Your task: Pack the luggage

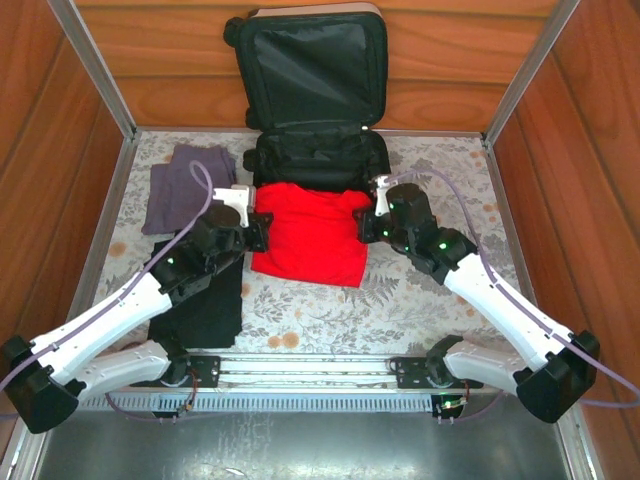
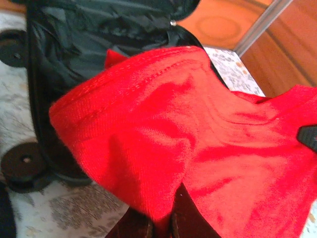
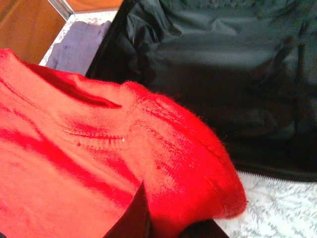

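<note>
1 luggage (image 1: 312,70), with 2 black wheels (image 2: 22,166) visible in the left wrist view. 3 garments: 1 red garment (image 1: 308,235), 1 purple garment (image 1: 180,185), 1 black garment (image 1: 205,305). 1 leaf-printed counter (image 1: 430,300). 2 arms: 1 left arm (image 1: 130,300), 1 right arm (image 1: 500,290). 2 end effectors: 1 left end effector (image 1: 257,230), 1 right end effector (image 1: 368,224).

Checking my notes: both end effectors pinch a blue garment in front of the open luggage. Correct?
No: the garment is red, not blue, per the top external view. Left end effector and right end effector do pinch it before the open luggage.
</note>
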